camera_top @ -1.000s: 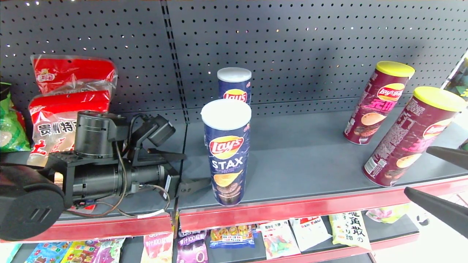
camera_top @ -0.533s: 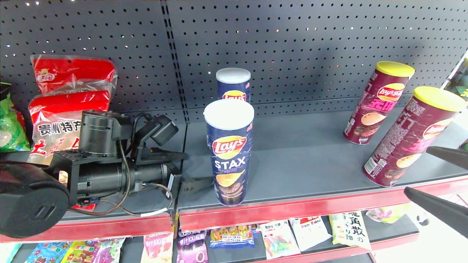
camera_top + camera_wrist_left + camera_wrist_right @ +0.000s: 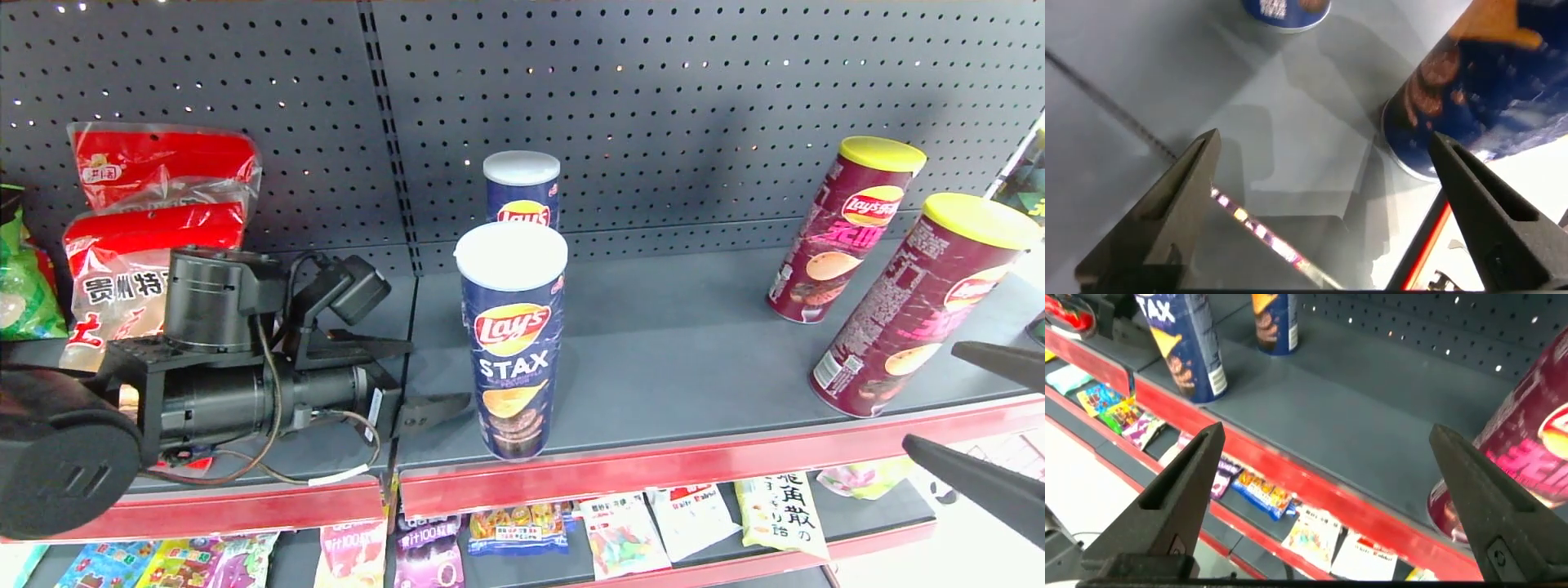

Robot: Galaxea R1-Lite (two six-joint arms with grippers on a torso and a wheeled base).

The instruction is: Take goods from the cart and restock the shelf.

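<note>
4 crisp canisters on the shelf (image 3: 678,351), 2 tools in attendance.

Item 1, front blue canister (image 3: 510,343): upright, white lid, at the shelf's front edge just behind the red front rail (image 3: 653,469), directly ahead of the rear blue canister (image 3: 522,192). Between 1.0 s and 0.5 s ago it shifted a little toward the robot's right. It has not moved since.

Item 2, left tool (image 3: 439,374): fingers apart, holding nothing, low over the shelf just beside the front blue canister. 1 fingertip is near its lower wall, but contact cannot be told. The arm pressed in 0.5 s ago and has now drawn back slightly. Judgement: the canister is placed and released, so this restock is likely done and the arm is free for the next goods.

Item 3, right tool (image 3: 931,398): fingers apart, empty, before the shelf's right end, close to the near maroon canister (image 3: 922,306). The far maroon canister (image 3: 845,229) is behind it. Both have yellow lids.

Markings: every canister carries a round red-and-yellow logo and pictured crisps. The blue pair add white block lettering, the maroon pair pink characters. The near maroon canister shows a barcode. Red-and-clear bags (image 3: 155,204) at far left bear dark characters. Packets (image 3: 620,531) on the lower shelf are printed too. Wording not transcribed.
</note>
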